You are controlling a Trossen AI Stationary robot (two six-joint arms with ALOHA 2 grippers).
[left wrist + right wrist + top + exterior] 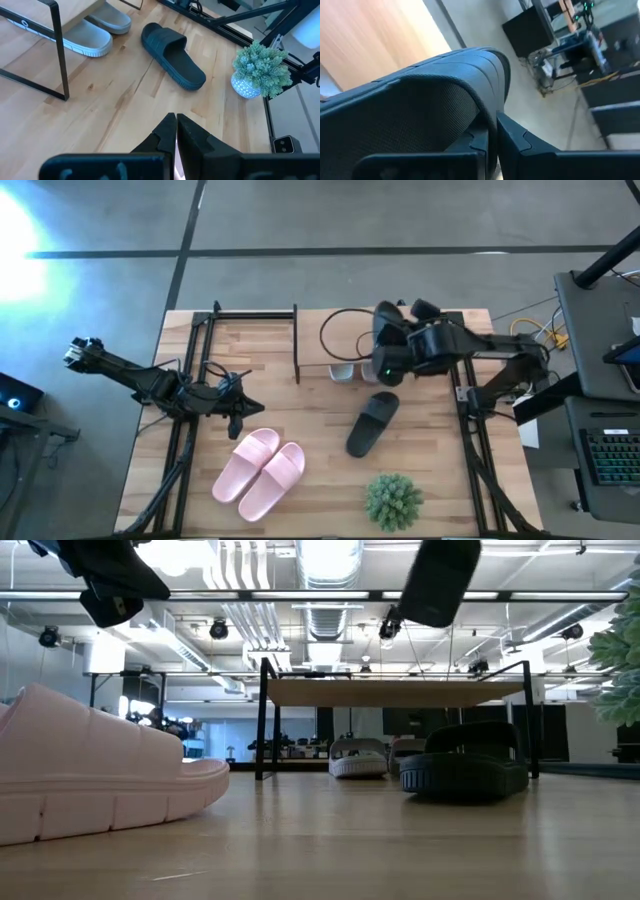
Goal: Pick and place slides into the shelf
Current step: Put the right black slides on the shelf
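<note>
My right gripper [492,127] is shut on a black slide [440,580], held high above the shelf [390,692]. The shelf's plank top [315,340] stands on a thin black frame at the table's far side. Both light grey slides [345,372] sit under it on their soles, heels poking out. The second black slide [372,423] lies flat on the table in front of the shelf. The pink pair [260,470] lies side by side near the table's near edge. My left gripper [176,120] hovers shut and empty just beyond the pink pair [90,775], toward the table's left. My right gripper pinches the black slide by the edge of its wide strap [482,112], between the two fingers [520,142]. The slide is lifted clear of the table and the shelf, and it hangs in the air above the shelf's top.
A small green plant [392,500] in a pale pot stands near the table's near edge, right of the pink pair. A black cable loop [345,330] hangs from my right arm above the shelf top. Black rails run along both table sides. Bare wood shows between the pink pair and the shelf.
</note>
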